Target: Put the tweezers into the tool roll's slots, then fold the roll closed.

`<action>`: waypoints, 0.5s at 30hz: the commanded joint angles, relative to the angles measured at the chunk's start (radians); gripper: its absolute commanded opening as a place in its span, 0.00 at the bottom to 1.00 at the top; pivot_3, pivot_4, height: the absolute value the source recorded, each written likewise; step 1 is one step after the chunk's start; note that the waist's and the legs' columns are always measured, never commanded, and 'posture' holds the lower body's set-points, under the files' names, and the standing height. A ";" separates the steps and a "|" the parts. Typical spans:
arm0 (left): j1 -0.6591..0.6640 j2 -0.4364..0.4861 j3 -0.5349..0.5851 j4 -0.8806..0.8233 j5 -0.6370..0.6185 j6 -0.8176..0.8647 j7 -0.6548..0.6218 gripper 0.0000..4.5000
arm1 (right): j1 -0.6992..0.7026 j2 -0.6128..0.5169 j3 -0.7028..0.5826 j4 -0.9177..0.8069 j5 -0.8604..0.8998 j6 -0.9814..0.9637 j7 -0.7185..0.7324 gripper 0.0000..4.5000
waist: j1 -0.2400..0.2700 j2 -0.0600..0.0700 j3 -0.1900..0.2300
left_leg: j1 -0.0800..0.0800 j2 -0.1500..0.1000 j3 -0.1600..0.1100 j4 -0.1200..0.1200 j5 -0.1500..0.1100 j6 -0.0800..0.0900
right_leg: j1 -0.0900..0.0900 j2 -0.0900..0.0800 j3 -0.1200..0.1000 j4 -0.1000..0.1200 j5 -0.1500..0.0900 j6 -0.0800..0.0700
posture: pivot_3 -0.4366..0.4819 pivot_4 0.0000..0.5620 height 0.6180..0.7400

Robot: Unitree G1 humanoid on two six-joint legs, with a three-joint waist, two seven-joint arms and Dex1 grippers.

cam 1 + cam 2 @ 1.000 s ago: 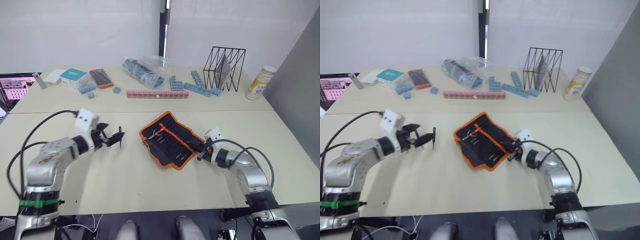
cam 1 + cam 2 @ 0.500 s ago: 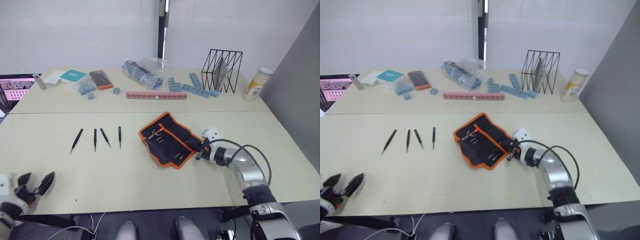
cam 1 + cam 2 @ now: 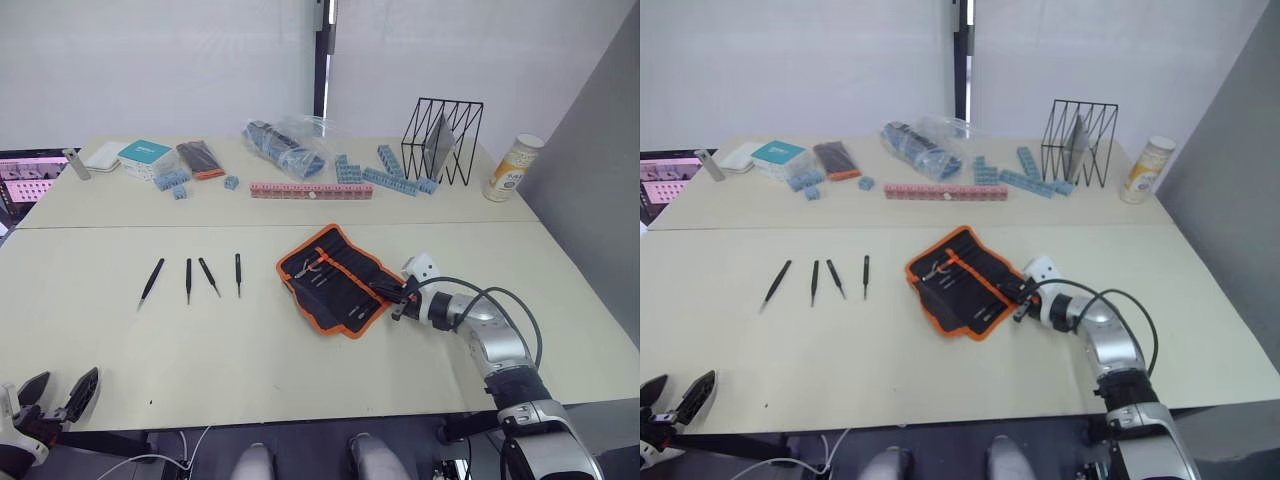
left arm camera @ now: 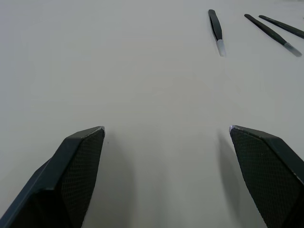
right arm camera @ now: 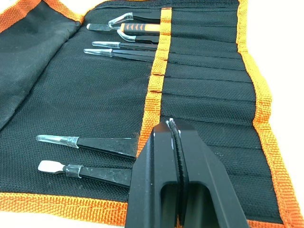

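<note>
The tool roll (image 3: 335, 279) lies open on the table's middle right, black with orange binding. Its slots (image 5: 204, 90) run in a row beside an orange strip, and several capped tools sit in them. Several black tweezers (image 3: 188, 280) lie in a row on the bare table left of the roll, also in the left wrist view as tweezers (image 4: 216, 28). My right gripper (image 3: 401, 299) is shut at the roll's right edge, its fingertips (image 5: 164, 135) over the slots with nothing visible between them. My left gripper (image 3: 56, 393) is open low over the table's near left corner, well short of the tweezers.
At the back stand a black wire rack (image 3: 443, 136), a yellow-labelled bottle (image 3: 509, 167), a pink block strip (image 3: 310, 189), blue blocks, a plastic bag (image 3: 288, 141), a dark orange-ended case (image 3: 202, 158), a teal box (image 3: 146, 152) and a laptop screen (image 3: 30, 180).
My left arm pulled back from beside the roll to the table's near left edge, uncovering the row of tweezers. The right gripper stayed at the roll's edge.
</note>
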 commanded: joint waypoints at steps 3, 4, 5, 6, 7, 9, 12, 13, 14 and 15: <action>-0.087 0.057 -0.059 -0.066 -0.014 0.102 0.073 0.99 | 0.024 -0.002 0.020 -0.022 -0.013 0.016 0.012 0.00 | 0.003 0.000 0.000 | 0.000 0.000 0.000 0.000 0.000 0.000 | 0.000 0.000 0.000 0.000 0.000 0.000 | 0.48 0.27 0.97; -0.108 0.066 -0.069 -0.067 -0.014 0.121 0.083 0.99 | 0.030 -0.003 0.021 -0.031 -0.013 0.019 0.011 0.00 | 0.002 0.000 0.000 | 0.000 0.000 -0.001 0.000 0.000 0.000 | 0.000 0.000 0.000 0.000 0.000 0.000 | 0.48 0.27 0.97; -0.137 0.076 -0.082 -0.070 -0.016 0.140 0.094 0.99 | 0.034 -0.004 0.021 -0.039 -0.013 0.022 0.011 0.00 | 0.001 0.000 0.000 | 0.000 0.000 -0.001 0.000 0.000 0.000 | 0.000 0.001 0.000 0.001 0.000 0.000 | 0.48 0.27 0.97; -0.166 0.082 -0.093 -0.076 -0.020 0.158 0.106 0.99 | 0.037 -0.005 0.021 -0.044 -0.012 0.025 0.011 0.00 | 0.001 0.000 0.000 | 0.000 0.000 -0.001 0.000 0.000 0.000 | 0.000 0.000 0.000 0.001 0.000 0.000 | 0.48 0.27 0.97; -0.211 0.101 -0.126 -0.085 -0.008 0.201 0.131 0.99 | 0.041 -0.008 0.020 -0.051 -0.013 0.028 0.010 0.00 | 0.001 0.000 0.000 | 0.000 0.000 0.000 0.000 0.000 0.000 | 0.000 0.000 0.000 0.001 0.000 0.000 | 0.48 0.27 0.97; -0.283 0.131 -0.185 -0.097 0.034 0.257 0.180 0.99 | 0.050 -0.013 0.017 -0.067 -0.012 0.036 0.006 0.00 | 0.002 0.000 0.000 | 0.000 0.000 -0.001 0.000 0.000 0.000 | 0.000 0.001 0.000 0.001 0.001 0.001 | 0.48 0.27 0.97; -0.352 0.157 -0.238 -0.113 0.064 0.353 0.254 0.99 | 0.067 -0.019 0.014 -0.099 -0.009 0.051 0.001 0.00 | 0.000 0.000 0.000 | 0.000 -0.001 -0.002 0.000 0.000 0.000 | 0.001 0.001 0.000 0.002 0.003 0.005 | 0.48 0.27 0.97; -0.380 0.162 -0.255 -0.111 0.068 0.382 0.269 0.99 | 0.075 -0.021 0.013 -0.113 -0.007 0.056 -0.001 0.00 | -0.003 0.000 0.000 | -0.001 -0.001 -0.001 -0.001 0.000 0.000 | 0.001 0.001 0.000 0.002 0.005 0.008 | 0.48 0.27 0.97; -0.403 0.166 -0.272 -0.110 0.068 0.418 0.284 0.99 | 0.082 -0.023 0.012 -0.124 -0.006 0.061 -0.003 0.00 | -0.004 0.000 0.000 | 0.000 -0.001 -0.001 -0.001 -0.001 -0.001 | 0.000 0.001 0.000 0.002 0.005 0.009 | 0.48 0.27 0.97; -0.420 0.169 -0.283 -0.111 0.068 0.444 0.294 0.99 | 0.087 -0.024 0.011 -0.132 -0.005 0.065 -0.005 0.00 | -0.004 0.000 0.000 | 0.000 -0.001 -0.001 -0.002 -0.001 -0.001 | 0.000 0.001 0.000 0.002 0.006 0.009 | 0.48 0.27 0.97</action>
